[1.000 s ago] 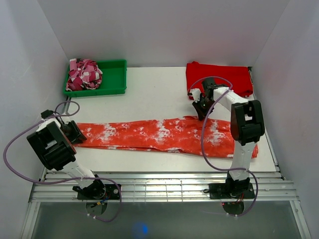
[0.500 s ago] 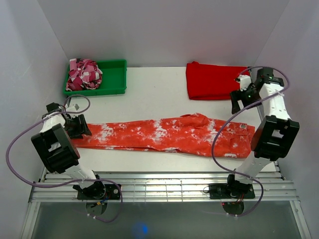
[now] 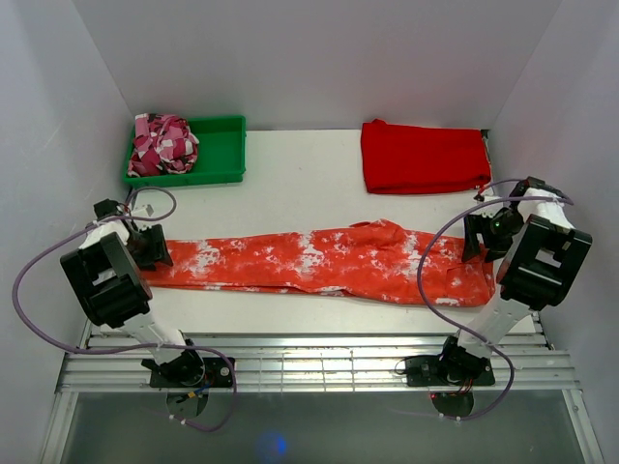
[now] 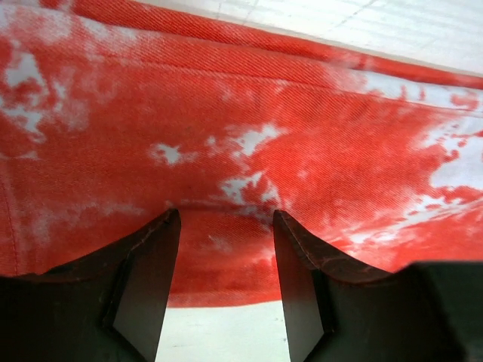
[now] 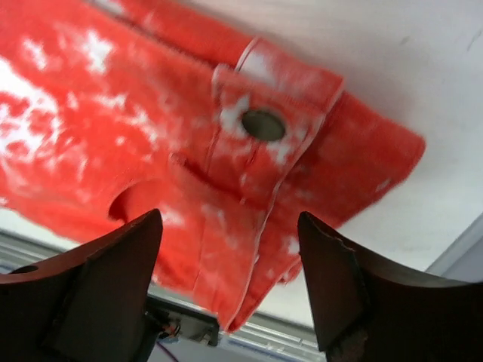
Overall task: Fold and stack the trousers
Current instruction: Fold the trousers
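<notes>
The trousers [image 3: 319,261], orange-red with white splotches, lie stretched flat across the table from left to right. My left gripper [image 3: 155,246] stands at their left leg end. In the left wrist view it [image 4: 225,219] is open just above the cloth [image 4: 302,136], with the hem edge and bare table between its fingers. My right gripper [image 3: 481,237] hovers at the waist end on the right. In the right wrist view it [image 5: 230,219] is wide open over the waistband [image 5: 151,128] and its metal button [image 5: 263,124], holding nothing.
A plain red folded cloth [image 3: 423,157] lies at the back right. A green tray [image 3: 221,153] at the back left holds a bundled pink-and-white cloth [image 3: 162,143]. White walls close in both sides; the slatted front edge [image 3: 309,353] runs below the trousers.
My right gripper let go of the trousers' middle, opened and swung right to the waist end. My left gripper opened wider and shifted slightly at the leg end.
</notes>
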